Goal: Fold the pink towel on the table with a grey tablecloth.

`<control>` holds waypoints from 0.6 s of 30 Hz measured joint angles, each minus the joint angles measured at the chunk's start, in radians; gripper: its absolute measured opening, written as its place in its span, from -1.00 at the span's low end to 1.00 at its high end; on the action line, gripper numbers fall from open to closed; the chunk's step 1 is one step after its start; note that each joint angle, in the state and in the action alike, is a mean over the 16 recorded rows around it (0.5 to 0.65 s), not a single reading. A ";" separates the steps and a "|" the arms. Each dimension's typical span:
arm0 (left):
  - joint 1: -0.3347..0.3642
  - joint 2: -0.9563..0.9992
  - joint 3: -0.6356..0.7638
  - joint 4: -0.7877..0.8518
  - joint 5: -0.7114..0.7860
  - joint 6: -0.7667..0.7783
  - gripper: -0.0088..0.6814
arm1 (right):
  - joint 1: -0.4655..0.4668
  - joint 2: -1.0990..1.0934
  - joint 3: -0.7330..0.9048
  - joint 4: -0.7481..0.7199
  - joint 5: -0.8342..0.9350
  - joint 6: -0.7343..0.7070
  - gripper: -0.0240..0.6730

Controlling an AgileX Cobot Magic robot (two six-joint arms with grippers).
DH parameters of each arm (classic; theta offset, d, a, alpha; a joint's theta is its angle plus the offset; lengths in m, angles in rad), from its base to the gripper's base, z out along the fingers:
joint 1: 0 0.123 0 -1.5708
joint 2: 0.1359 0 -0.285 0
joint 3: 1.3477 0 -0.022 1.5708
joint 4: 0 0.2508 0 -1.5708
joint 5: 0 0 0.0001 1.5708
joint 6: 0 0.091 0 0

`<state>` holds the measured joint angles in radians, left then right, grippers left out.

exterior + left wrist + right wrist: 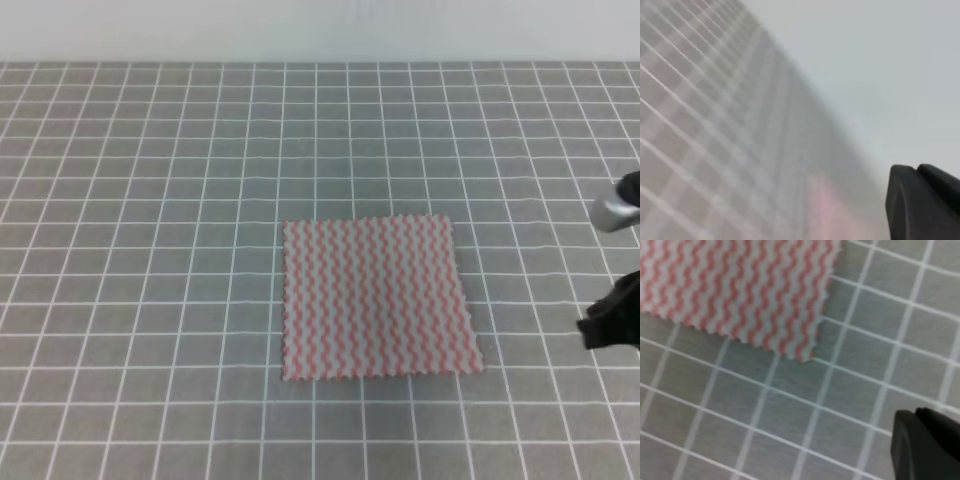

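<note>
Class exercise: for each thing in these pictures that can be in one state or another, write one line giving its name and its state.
pink towel: spread flat, unfolded, lying on the cloth, nothing gripping it.
grey tablecloth: laid smooth over the table, no visible wrinkles.
right gripper: at the right edge, beside the towel and clear of it; open or shut cannot be told.
left gripper: only a dark part shows, clear of the towel; open or shut cannot be told.

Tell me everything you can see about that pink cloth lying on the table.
The pink towel is a small, thin, roughly square cloth with pink-and-white wavy zigzag stripes and serrated edges. It lies flat and unfolded, spread open near the middle of the table with a grey tablecloth, turned slightly off the white grid lines. Only the tablecloth touches it. The right hand sits apart from it, off its right edge.
</note>
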<state>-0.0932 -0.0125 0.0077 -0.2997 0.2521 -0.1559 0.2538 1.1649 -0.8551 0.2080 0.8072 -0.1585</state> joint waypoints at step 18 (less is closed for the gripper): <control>-0.026 0.170 -0.134 -0.370 0.016 0.005 -0.98 | 0.035 0.290 -0.004 0.222 -0.096 -0.122 -0.89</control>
<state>-0.1194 0.1572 -0.1260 -0.6694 0.2685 -0.1509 0.2886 1.4553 -0.8594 0.4301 0.7109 -0.2803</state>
